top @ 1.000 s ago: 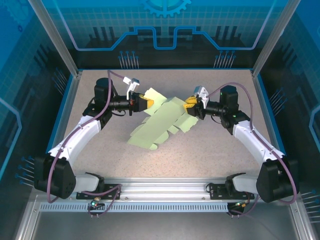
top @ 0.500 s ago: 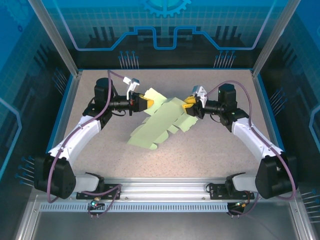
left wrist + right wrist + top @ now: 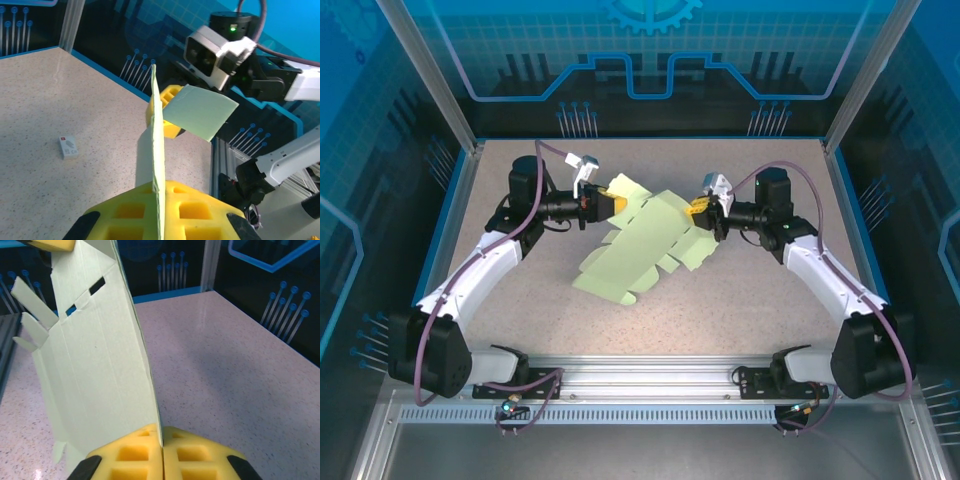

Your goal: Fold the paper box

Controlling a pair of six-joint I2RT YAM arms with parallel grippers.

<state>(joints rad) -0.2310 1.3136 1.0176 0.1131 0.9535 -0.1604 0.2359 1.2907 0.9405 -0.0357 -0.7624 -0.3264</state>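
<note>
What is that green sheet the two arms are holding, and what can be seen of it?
It is the paper box, not yet folded: a flat die-cut sheet of thin pale green card with creases, slots and narrow tabs. It hangs tilted over the table. The left gripper is shut on its far left corner, the right gripper on its right edge, yellow pads pinching the card. Whether its near corner touches the table is unclear.

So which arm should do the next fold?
Probably the right. Both are shut on the paper box. The right gripper pinches the big creased panel's edge and could swing it over, while the left gripper steadies an end flap.
</note>
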